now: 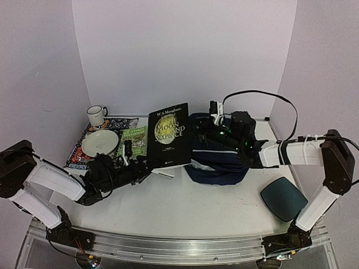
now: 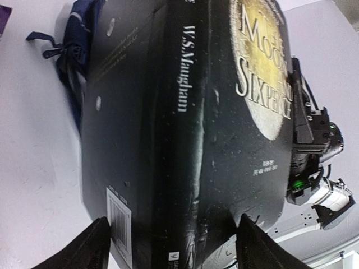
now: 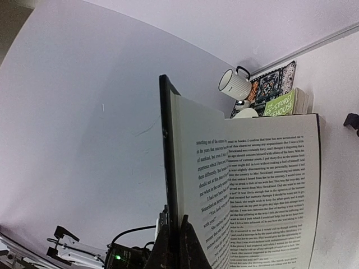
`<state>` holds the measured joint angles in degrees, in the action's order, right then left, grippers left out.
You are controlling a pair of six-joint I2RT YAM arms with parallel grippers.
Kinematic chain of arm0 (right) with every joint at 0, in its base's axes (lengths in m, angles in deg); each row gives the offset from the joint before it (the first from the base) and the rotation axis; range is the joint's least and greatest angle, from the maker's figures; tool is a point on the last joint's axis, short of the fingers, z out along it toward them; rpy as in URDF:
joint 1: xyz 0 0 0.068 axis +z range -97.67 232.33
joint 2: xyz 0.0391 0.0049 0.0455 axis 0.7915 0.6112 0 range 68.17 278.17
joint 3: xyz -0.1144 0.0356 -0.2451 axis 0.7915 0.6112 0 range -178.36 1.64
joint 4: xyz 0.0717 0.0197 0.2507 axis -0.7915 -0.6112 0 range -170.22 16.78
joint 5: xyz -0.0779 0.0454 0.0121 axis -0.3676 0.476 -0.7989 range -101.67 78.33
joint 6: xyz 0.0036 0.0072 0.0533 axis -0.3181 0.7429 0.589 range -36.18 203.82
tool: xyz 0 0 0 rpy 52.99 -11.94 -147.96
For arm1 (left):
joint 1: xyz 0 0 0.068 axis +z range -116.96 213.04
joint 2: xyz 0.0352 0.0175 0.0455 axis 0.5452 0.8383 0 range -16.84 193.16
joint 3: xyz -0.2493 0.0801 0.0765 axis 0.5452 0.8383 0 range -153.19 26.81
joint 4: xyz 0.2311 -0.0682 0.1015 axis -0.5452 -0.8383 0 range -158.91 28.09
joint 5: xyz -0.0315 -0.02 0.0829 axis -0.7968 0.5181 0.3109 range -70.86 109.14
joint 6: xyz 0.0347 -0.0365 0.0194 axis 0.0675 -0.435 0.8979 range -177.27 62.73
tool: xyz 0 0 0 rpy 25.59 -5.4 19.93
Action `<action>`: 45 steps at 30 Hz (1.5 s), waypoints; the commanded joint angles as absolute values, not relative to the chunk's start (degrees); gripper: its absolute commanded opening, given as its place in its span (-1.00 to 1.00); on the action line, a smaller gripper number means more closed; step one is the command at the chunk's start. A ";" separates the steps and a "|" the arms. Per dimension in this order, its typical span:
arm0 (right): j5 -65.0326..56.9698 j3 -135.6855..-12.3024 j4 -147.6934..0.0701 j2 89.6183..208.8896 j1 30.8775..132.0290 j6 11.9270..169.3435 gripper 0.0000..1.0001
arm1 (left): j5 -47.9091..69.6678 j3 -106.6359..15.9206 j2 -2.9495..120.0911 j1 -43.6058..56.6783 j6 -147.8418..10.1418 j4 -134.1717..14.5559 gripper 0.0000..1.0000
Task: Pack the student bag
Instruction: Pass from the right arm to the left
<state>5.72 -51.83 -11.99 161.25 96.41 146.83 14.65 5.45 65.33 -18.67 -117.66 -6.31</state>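
A black paperback, "The Moon and Sixpence" [image 1: 171,134], stands upright at mid table, against the left side of the navy student bag [image 1: 224,162]. My right gripper [image 1: 194,134] reaches over the bag. In the right wrist view it [image 3: 180,246] is shut on the book's black cover [image 3: 168,168], and printed pages [image 3: 252,190] fan open to the right. My left gripper [image 1: 147,166] is at the book's lower left. In the left wrist view it [image 2: 173,219] is open, its fingers [image 2: 84,246] straddling the book's spine [image 2: 185,140]. Navy fabric of the bag [image 2: 76,33] shows behind.
At the back left, a patterned mat [image 1: 78,154] holds a white mug [image 1: 96,115], a white plate [image 1: 100,142] and a green book [image 1: 133,140]. A dark teal flat pouch [image 1: 283,198] lies at the front right, beside the right arm. White walls close in the back and sides.
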 commanded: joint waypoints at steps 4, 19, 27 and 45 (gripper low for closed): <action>5.40 -48.86 2.27 160.20 96.62 149.25 -1.00 | 9.63 5.13 67.41 -18.91 -118.27 13.46 0.19; 6.10 -40.68 2.41 164.41 96.65 147.17 -0.84 | 14.51 10.32 65.03 -18.95 -119.09 20.84 -0.71; 11.77 -39.55 -1.94 165.58 93.62 145.64 0.04 | 16.03 13.03 62.52 -18.38 -118.56 20.97 -1.00; 27.06 -48.15 -16.28 167.40 85.51 140.37 0.91 | -7.10 6.45 67.34 -12.15 -125.32 20.98 -1.00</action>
